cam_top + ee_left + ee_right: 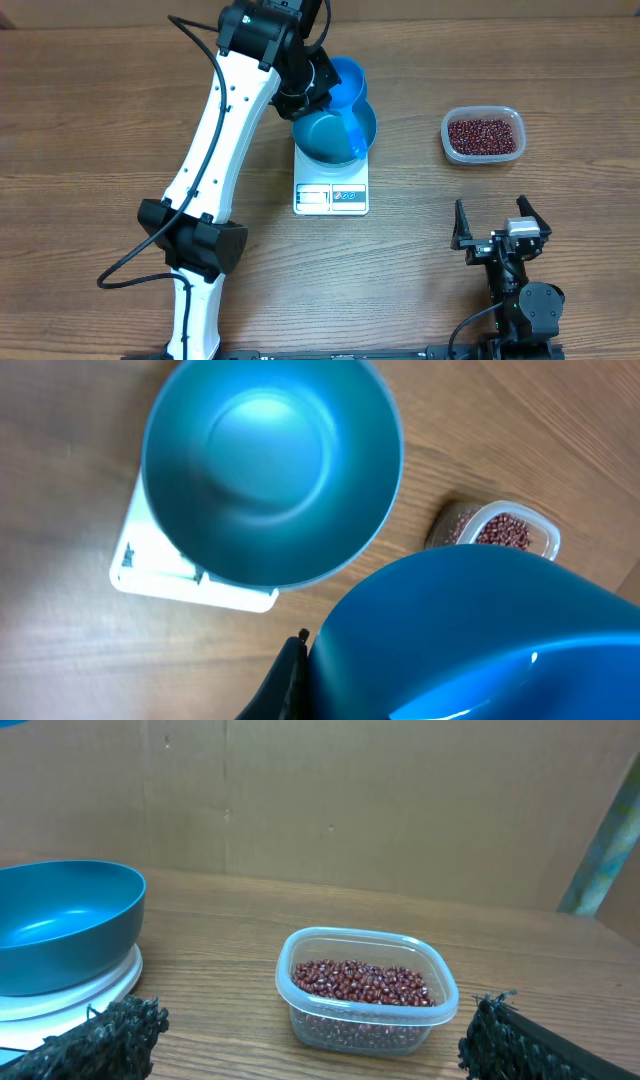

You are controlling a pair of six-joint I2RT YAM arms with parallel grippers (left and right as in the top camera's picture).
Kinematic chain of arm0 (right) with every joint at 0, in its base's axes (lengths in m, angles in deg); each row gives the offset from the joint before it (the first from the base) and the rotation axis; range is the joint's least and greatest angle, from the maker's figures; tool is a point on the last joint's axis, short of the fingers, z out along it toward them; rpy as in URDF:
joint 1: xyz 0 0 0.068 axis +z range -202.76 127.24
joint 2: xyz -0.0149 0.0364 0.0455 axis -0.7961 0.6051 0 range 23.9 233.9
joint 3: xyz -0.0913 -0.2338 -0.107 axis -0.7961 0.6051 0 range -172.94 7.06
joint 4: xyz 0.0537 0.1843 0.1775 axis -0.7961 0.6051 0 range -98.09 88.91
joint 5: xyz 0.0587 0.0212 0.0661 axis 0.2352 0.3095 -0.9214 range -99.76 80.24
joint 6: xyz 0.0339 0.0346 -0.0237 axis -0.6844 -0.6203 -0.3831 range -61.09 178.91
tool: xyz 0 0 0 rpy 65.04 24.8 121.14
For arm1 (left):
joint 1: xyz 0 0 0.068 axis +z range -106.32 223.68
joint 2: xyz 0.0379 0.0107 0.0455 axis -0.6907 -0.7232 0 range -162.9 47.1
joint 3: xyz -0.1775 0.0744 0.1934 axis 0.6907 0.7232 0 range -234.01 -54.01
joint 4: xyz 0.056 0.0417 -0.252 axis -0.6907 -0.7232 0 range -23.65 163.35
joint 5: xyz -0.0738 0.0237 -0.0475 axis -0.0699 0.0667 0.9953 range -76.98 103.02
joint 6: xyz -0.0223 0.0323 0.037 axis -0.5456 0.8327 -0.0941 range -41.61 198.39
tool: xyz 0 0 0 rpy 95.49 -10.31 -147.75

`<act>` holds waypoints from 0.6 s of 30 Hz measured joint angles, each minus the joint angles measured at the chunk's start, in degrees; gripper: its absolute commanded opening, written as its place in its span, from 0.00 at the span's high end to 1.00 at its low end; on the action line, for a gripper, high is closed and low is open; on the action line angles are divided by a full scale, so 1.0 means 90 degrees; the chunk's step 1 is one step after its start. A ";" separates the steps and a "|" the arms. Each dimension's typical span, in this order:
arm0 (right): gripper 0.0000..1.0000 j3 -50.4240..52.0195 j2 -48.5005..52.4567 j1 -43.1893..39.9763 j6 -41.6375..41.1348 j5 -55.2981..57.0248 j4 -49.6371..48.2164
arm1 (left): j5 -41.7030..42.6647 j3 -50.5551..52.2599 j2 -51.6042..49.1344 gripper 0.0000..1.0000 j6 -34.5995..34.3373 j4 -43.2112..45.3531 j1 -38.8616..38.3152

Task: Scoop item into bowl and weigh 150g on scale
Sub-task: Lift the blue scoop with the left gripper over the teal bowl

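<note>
Bright, even overhead light; soft shadows on the wooden table point(100, 120). Diffuse glare pools in the round deep blue plastic bowl point(270, 460); the near blue plastic scoop point(480, 630) is blurred.

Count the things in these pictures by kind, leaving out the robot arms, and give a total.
Blue bowl: 1
Blue scoop: 1
White scale: 1
Clear tub of beans: 1
Total: 4
</note>
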State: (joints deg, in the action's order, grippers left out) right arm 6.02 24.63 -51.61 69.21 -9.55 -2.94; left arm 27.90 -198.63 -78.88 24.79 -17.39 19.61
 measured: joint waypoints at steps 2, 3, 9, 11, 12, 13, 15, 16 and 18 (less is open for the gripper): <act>0.00 0.0000 0.0000 0.0000 -0.0002 0.0002 0.0005 | 0.0017 0.0000 0.0000 0.96 -0.0291 -0.0141 -0.0056; 0.00 0.0000 0.0000 0.0000 0.0000 0.0002 0.0002 | 0.0022 0.0000 0.0000 0.96 -0.0527 -0.0240 -0.0097; 0.00 -0.0002 0.0000 0.0000 0.0000 0.0000 0.0000 | 0.0019 0.0000 0.0000 0.96 -0.1673 -0.0595 -0.0401; 0.00 0.0000 0.0000 0.0000 -0.0002 0.0000 0.0002 | -0.0095 0.0000 0.0000 0.96 -0.1943 -0.0636 -0.0525; 0.00 -0.0002 0.0000 0.0000 0.0000 0.0002 0.0002 | -0.0194 0.0000 0.0000 0.96 -0.2096 -0.0641 -0.0612; 0.00 0.0000 0.0000 0.0000 0.0000 0.0000 0.0002 | -0.0306 0.0000 0.0000 0.96 -0.2229 -0.0641 -0.0695; 0.00 0.0000 0.0000 0.0000 0.0000 0.0000 0.0002 | -0.0566 0.0000 0.0000 0.96 -0.2487 -0.0641 -0.0884; 0.00 -0.0002 0.0000 0.0000 0.0002 0.0002 0.0002 | -0.0692 0.0000 0.0000 0.96 -0.2591 -0.0641 -0.0974; 0.00 -0.0002 0.0000 0.0000 0.0000 0.0002 0.0000 | -0.0971 0.0000 0.0000 0.96 -0.2834 -0.0641 -0.1156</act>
State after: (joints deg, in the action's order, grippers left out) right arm 6.00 24.63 -51.61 69.21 -9.53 -2.94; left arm 19.16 -198.63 -78.88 -0.72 -23.16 9.20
